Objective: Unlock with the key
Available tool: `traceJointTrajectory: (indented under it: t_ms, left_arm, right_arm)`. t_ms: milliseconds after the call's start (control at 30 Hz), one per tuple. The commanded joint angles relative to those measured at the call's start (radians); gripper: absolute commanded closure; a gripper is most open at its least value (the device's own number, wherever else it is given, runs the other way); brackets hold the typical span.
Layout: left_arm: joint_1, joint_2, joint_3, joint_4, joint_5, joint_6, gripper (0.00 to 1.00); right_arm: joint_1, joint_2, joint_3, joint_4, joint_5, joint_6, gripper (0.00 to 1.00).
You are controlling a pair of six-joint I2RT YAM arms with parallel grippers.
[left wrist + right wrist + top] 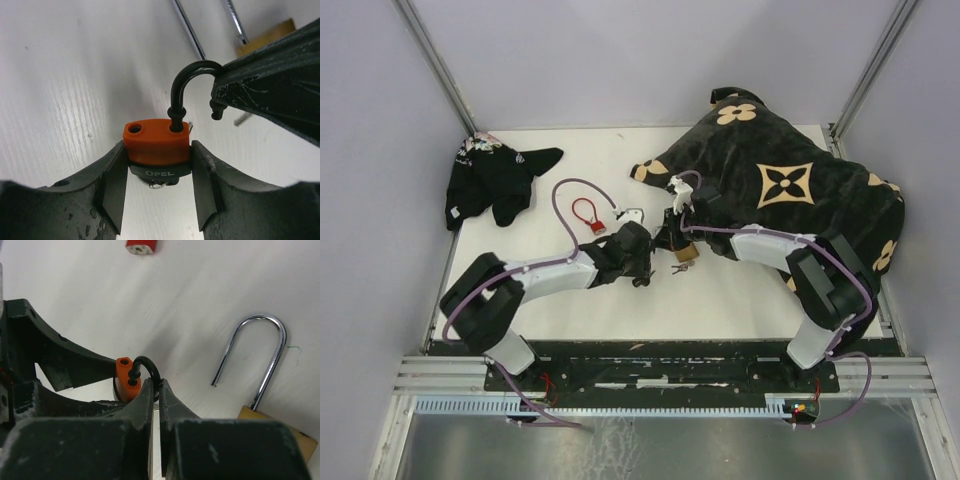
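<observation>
1. Jaws of the left gripper (pixel 157 155) are clenched on the two sides of the orange padlock (pixel 156 139), one finger against each side of its body.
2. Jaws of the right gripper (pixel 155 385) are pinched together on the black shackle (pixel 186 80) of the same padlock, near its curved top.
3. Held between the two grippers, the orange padlock sits over the middle of the white desk (pixel 720 300), a little nearer the near edge than the far one.
4. One end of the shackle sits in a hole in the orange body. The other end hangs free, clear of the empty second hole.
5. A small metal piece shows under the padlock body; whether it is the key cannot be told.
6. A brass padlock (pixel 277 432) lies on the desk just to the right of the grippers, its silver shackle (pixel 270 340) swung open.
7. A red padlock (pixel 597 228) lies on the desk near the left gripper, on its far side.
8. A black bag with tan flower marks (pixel 790 190) fills the far right corner.
9. A crumpled black cloth (pixel 490 180) lies at the far left corner.
</observation>
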Motion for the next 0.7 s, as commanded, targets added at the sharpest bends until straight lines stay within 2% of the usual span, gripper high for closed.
traceJointTrajectory:
  t_ms: [0, 100, 233, 433, 567, 667]
  left_arm:
    - [0.021, 0.124, 0.101, -0.134, -0.162, -0.154, 0.82]
    - [0.023, 0.182, 0.145, -0.15, -0.162, -0.177, 0.57]
    - [0.029, 0.178, 0.164, -0.156, -0.156, -0.186, 0.38]
    - [0.081, 0.063, 0.095, -0.131, -0.082, -0.196, 0.21]
    - [0.118, -0.045, 0.036, -0.118, -0.026, -0.198, 0.18]
    - [0.158, -0.139, -0.007, -0.114, 0.025, -0.2, 0.17]
  right_arm:
    - [-0.014, 0.091, 0.133, -0.136, 0.131, -0.117, 0.98]
    - [-0.014, 0.17, 0.217, -0.193, 0.162, -0.157, 0.98]
    - [-0.014, 0.248, 0.299, -0.248, 0.197, -0.203, 0.95]
    - [-0.013, 0.263, 0.352, -0.277, 0.223, -0.234, 0.71]
    - [-0.004, 0.221, 0.36, -0.312, 0.224, -0.248, 0.54]
    - [0.024, 0.175, 0.341, -0.336, 0.247, -0.247, 0.48]
